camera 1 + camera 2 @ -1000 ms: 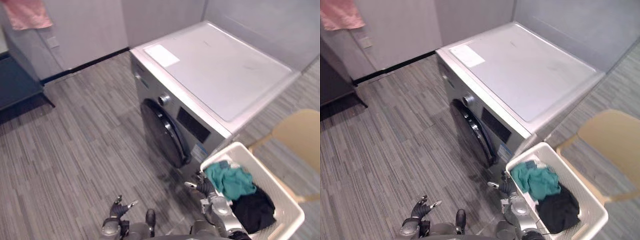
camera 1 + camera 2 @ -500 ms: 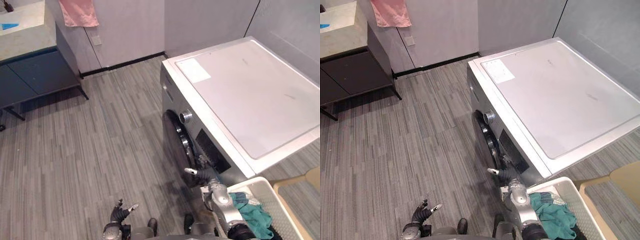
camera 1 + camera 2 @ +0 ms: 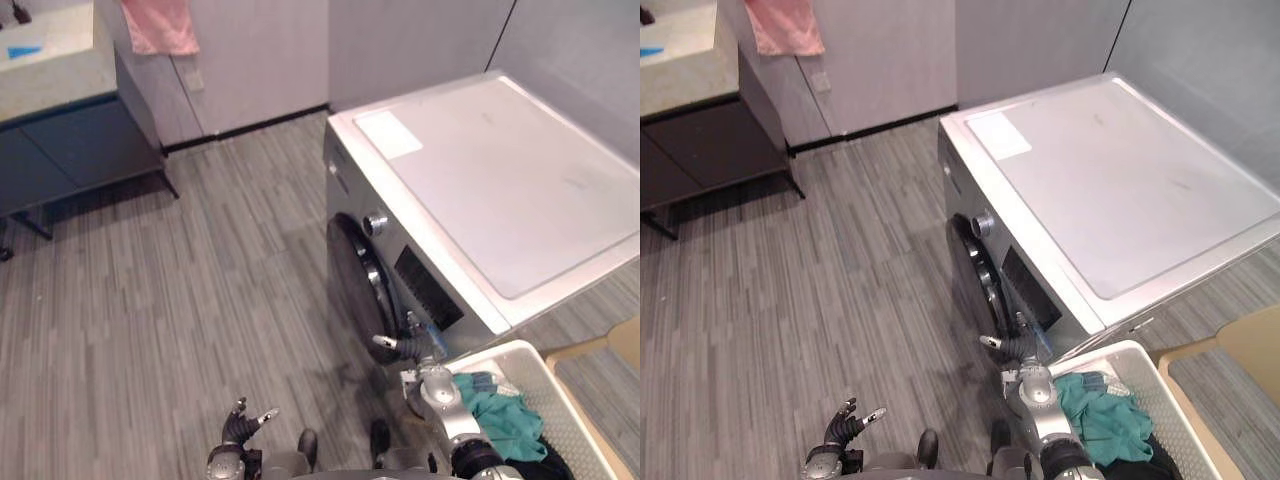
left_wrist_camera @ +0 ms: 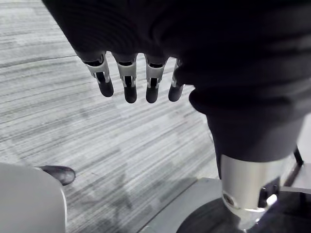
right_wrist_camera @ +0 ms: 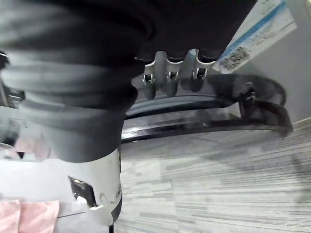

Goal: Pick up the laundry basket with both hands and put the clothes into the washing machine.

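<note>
Down low, the left hand [image 3: 240, 430] hangs above the grey striped plank floor [image 3: 180, 300], and the wrist view has its fingers [image 4: 130, 85] loose and released, nothing in them. Across to the right hand [image 3: 434, 388]: it sits by the near corner of the white plastic laundry basket [image 3: 490, 353]. Its fingers [image 5: 167, 77] are stretched out and empty, pointing at the washing machine's dark round glass door [image 3: 352, 290]. I cannot tell whether they touch the machine.

The basket is at the lower right, just in front of the machine's corner. It holds a crumpled teal garment [image 3: 500, 420] and a black garment [image 3: 548, 466] beside it. A tan seat edge [image 3: 610, 350] shows just past the basket.

The silver front-loading washing machine [image 3: 490, 180] has its door closed.

Far back, a dark blue cabinet [image 3: 70, 150] stands by the wall, and a pink towel [image 3: 160, 22] hangs on the wall to the right of it.
</note>
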Tool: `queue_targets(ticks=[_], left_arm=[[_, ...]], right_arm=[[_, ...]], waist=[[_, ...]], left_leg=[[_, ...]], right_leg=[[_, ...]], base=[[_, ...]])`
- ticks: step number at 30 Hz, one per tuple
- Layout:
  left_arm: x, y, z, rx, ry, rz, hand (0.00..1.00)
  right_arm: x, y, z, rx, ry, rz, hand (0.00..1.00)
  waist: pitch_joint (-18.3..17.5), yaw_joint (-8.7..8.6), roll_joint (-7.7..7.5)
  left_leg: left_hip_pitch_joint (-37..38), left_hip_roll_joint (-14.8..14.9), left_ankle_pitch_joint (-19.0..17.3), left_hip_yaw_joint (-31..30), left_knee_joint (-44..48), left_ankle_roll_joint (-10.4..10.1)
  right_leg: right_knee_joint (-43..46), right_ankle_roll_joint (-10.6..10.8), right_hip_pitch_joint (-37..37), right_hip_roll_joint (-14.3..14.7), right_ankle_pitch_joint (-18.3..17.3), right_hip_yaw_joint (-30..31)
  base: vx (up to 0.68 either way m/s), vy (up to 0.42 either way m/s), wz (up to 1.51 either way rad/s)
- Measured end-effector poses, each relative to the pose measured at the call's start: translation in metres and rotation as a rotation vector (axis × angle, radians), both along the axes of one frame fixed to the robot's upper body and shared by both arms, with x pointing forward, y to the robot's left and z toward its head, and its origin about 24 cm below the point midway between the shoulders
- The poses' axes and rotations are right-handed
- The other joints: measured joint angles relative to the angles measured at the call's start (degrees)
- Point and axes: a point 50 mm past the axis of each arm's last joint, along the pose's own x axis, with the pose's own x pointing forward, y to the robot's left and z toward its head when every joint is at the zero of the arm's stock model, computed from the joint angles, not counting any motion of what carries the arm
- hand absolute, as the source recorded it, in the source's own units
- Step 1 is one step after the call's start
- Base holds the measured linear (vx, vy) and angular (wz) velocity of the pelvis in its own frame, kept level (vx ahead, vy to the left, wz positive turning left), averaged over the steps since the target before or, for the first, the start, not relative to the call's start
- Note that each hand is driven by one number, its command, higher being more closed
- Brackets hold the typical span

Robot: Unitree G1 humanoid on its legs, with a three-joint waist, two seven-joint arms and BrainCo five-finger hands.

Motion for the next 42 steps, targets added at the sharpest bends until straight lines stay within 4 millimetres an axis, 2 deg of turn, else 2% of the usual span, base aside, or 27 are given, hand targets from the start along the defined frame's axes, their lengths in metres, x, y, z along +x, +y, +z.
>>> queue_targets(ticks=[3,7,9,10,12,14,15,16,17,18,19,20,21,22,23,24,25,27,30,31,33,35,36,37,38,40,42], left_arm=[[0.011,-0.001,0.004,-0.002,-0.033,-0.007,0.0],[0.019,0.0,0.008,0.001,-0.066,0.004,0.0],[0.025,-0.002,0.01,0.0,-0.086,0.012,0.0],[0.032,-0.002,0.013,-0.007,-0.11,0.021,0.0],[0.043,-0.003,0.02,-0.011,-0.157,0.018,0.0],[0.052,-0.003,0.026,-0.015,-0.205,0.024,0.0],[0.054,-0.002,0.029,-0.018,-0.223,0.043,0.0],[0.057,-0.004,0.03,-0.024,-0.231,0.048,0.0],[0.064,-0.007,0.033,-0.031,-0.252,0.045,0.0],[0.072,-0.011,0.038,-0.038,-0.28,0.04,0.0],[0.081,-0.015,0.045,-0.041,-0.326,0.024,0.0],[0.089,-0.02,0.051,-0.048,-0.359,0.01,0.0],[0.095,-0.025,0.055,-0.057,-0.38,0.002,0.0],[0.103,-0.034,0.062,-0.072,-0.419,-0.026,0.0],[0.11,-0.042,0.069,-0.086,-0.456,-0.054,0.0],[0.112,-0.044,0.072,-0.09,-0.473,-0.064,0.0],[0.116,-0.048,0.077,-0.097,-0.499,-0.078,0.0],[0.121,-0.054,0.082,-0.106,-0.528,-0.1,0.0],[0.127,-0.059,0.087,-0.113,-0.547,-0.117,0.0],[0.131,-0.061,0.09,-0.113,-0.559,-0.133,0.0],[0.14,-0.062,0.097,-0.105,-0.587,-0.151,0.0],[0.154,-0.06,0.109,-0.08,-0.628,-0.162,0.0],[0.16,-0.058,0.113,-0.065,-0.64,-0.17,0.0],[0.171,-0.056,0.122,-0.039,-0.66,-0.191,0.0],[0.178,-0.056,0.127,-0.023,-0.67,-0.208,0.0],[0.207,-0.049,0.158,0.057,-0.749,-0.257,0.0],[0.229,-0.044,0.185,0.116,-0.809,-0.279,0.0]], right_arm=[[0.018,0.001,0.009,0.009,-0.019,-0.014,0.0],[0.032,-0.008,0.022,0.023,-0.067,-0.084,0.0],[0.038,-0.017,0.027,0.032,-0.081,-0.116,0.0],[0.044,-0.018,0.033,0.041,-0.096,-0.119,0.0],[0.057,-0.01,0.044,0.052,-0.125,-0.084,0.0],[0.076,0.011,0.065,0.066,-0.184,-0.01,0.0],[0.085,0.028,0.079,0.126,-0.222,0.009,0.0],[0.087,0.035,0.082,0.134,-0.23,0.03,0.0],[0.092,0.053,0.093,0.156,-0.255,0.087,0.0],[0.098,0.072,0.107,0.178,-0.291,0.143,0.0],[0.106,0.104,0.137,0.22,-0.37,0.233,0.0],[0.109,0.128,0.166,0.253,-0.454,0.307,0.0],[0.11,0.142,0.186,0.271,-0.512,0.354,0.0],[0.109,0.167,0.224,0.317,-0.62,0.44,0.0],[0.104,0.181,0.258,0.351,-0.729,0.5,0.0],[0.101,0.187,0.273,0.365,-0.773,0.527,0.0],[0.096,0.193,0.298,0.39,-0.862,0.56,0.0],[0.092,0.19,0.323,0.447,-0.95,0.552,0.0],[0.1,0.175,0.32,0.438,-0.944,0.504,0.0],[0.103,0.17,0.314,0.435,-0.929,0.49,0.0],[0.104,0.162,0.305,0.433,-0.91,0.484,0.0],[0.091,0.156,0.277,0.422,-0.872,0.544,0.0],[0.086,0.155,0.267,0.426,-0.85,0.575,0.0],[0.076,0.151,0.244,0.423,-0.794,0.623,0.0],[0.071,0.149,0.233,0.42,-0.762,0.65,0.0],[0.05,0.13,0.2,0.474,-0.668,0.706,0.0],[0.033,0.112,0.184,0.504,-0.627,0.728,0.0]], waist=[[3.27,0.13,1.14],[4.84,0.43,1.17],[5.36,0.93,1.43],[6.28,1.9,1.62],[7.84,3.2,2.21],[8.93,3.46,2.9],[9.54,4.09,2.96],[9.79,4.8,3.03],[10.13,5.98,3.19],[10.22,6.7,3.36],[10.31,7.91,3.49],[10.54,9.18,3.78],[10.78,9.79,4.1],[11.13,11.11,4.71],[11.22,12.67,4.91],[11.22,13.24,4.91],[11.21,13.71,4.9],[11.22,14.1,4.89],[11.26,13.39,4.81],[11.4,12.34,4.6],[12.02,11.36,3.59],[12.58,8.99,1.42],[12.86,8.52,0.72],[13.5,6.67,-0.36],[13.75,5.47,-0.78],[14.79,2.12,-2.68],[15.49,0.01,-3.76]], left_leg=[[-2.89,-0.4,-0.01,0.15,1.72,-0.31],[-7.28,-0.33,0.01,1.85,3.1,-0.37],[-8.7,-0.3,0.0,2.05,3.1,-0.38],[-9.2,-0.23,0.01,2.16,3.13,-0.38],[-10.29,-0.04,0.01,2.15,3.15,-0.38],[-11.71,0.46,0.59,2.15,3.08,-1.21],[-12.67,0.9,2.3,1.87,2.7,-1.53],[-12.79,1.01,3.53,1.6,2.65,-1.6],[-13.49,0.72,3.99,0.35,2.47,-2.03],[-13.61,0.59,4.19,-0.64,2.16,-2.31],[-14.16,0.53,5.17,-1.75,1.31,-2.88],[-14.49,0.49,6.04,-2.88,0.81,-3.09],[-14.72,0.38,6.63,-3.62,0.71,-2.98],[-15.16,-0.01,7.18,-5.38,0.73,-3.47],[-15.54,-0.44,7.39,-6.79,0.82,-3.75],[-15.75,-0.6,7.47,-7.47,0.82,-3.87],[-16.37,-1.01,7.85,-8.95,0.85,-4.44],[-17.19,-1.32,8.05,-10.8,0.79,-4.71],[-17.24,-1.29,8.63,-10.41,0.63,-5.56],[-17.24,-1.04,8.63,-9.96,0.61,-5.56],[-16.66,0.37,8.66,-8.18,-0.05,-5.57],[-16.27,2.79,8.67,-4.13,-0.5,-5.56],[-16.01,3.29,8.67,-2.89,-0.75,-5.56],[-15.49,4.18,8.67,-0.72,-1.06,-5.55],[-15.39,4.55,8.66,0.11,-1.08,-5.53],[-15.34,5.77,8.64,3.91,-1.36,-5.49],[-15.43,6.44,8.66,5.94,-1.57,-5.43]], right_leg=[[1.3,0.04,-1.97,-0.78,0.41,-1.16],[4.74,0.49,-6.52,-1.79,-0.44,-2.22],[6.46,0.19,-8.11,-2.64,-1.41,-3.34],[7.23,0.25,-8.75,-2.88,-1.85,-3.92],[8.43,-0.07,-9.7,-3.29,-2.41,-5.27],[9.88,-0.36,-11.34,-3.84,-2.75,-6.94],[11.7,-0.77,-12.55,-4.01,-3.79,-8.23],[12.8,-0.78,-12.91,-4.1,-4.45,-8.56],[14.73,-0.97,-13.48,-4.72,-5.8,-9.74],[15.87,-1.21,-13.95,-5.18,-6.74,-11.11],[17.49,-1.46,-14.83,-5.74,-8.03,-12.54],[18.66,-1.72,-15.3,-6.21,-8.95,-13.9],[19.36,-1.85,-15.37,-6.53,-9.69,-14.76],[20.96,-2.1,-15.36,-7.34,-11.17,-16.66],[22.49,-2.26,-15.34,-8.18,-12.69,-18.3],[23.12,-2.11,-15.3,-8.52,-13.39,-19.12],[24.09,-2.3,-15.22,-9.17,-14.47,-20.68],[24.89,-2.51,-15.32,-9.59,-15.56,-22.04],[24.72,-2.5,-15.23,-9.46,-15.58,-21.72],[24.42,-2.54,-15.31,-9.11,-15.55,-21.28],[22.76,-3.27,-15.68,-7.37,-14.19,-19.34],[18.98,-3.86,-16.29,-4.03,-10.97,-15.14],[18.32,-3.98,-16.51,-3.25,-10.14,-13.76],[16.56,-4.1,-16.64,-2.01,-8.49,-11.58],[15.82,-4.1,-16.83,-1.43,-7.73,-10.46],[13.25,-4.18,-17.99,0.44,-4.81,-6.54],[11.45,-4.15,-18.51,1.52,-3.12,-4.42]], base=[[-0.15,0.016,0.23],[-0.11,0.007,0.2],[-0.07,0.005,0.31],[-0.05,-0.008,0.37],[-0.03,-0.02,0.41],[0.01,-0.034,0.51],[0.04,-0.058,0.38],[0.06,-0.086,0.49],[0.02,-0.075,0.53],[0.05,-0.093,0.77],[0.07,-0.111,0.77],[0.09,-0.118,0.71],[0.08,-0.134,0.81],[0.06,-0.142,0.92],[0.07,-0.171,0.91],[0.06,-0.147,0.92],[0.06,-0.136,0.82],[0.05,-0.132,0.67],[0.0,-0.076,0.09],[-0.06,-0.056,-0.27],[-0.09,-0.066,-0.61],[-0.12,-0.052,-1.06],[-0.12,-0.035,-1.22],[-0.09,-0.02,-0.96],[-0.16,-0.016,-1.07],[-0.17,-0.005,-1.02],[-0.15,-0.024,-0.74]])
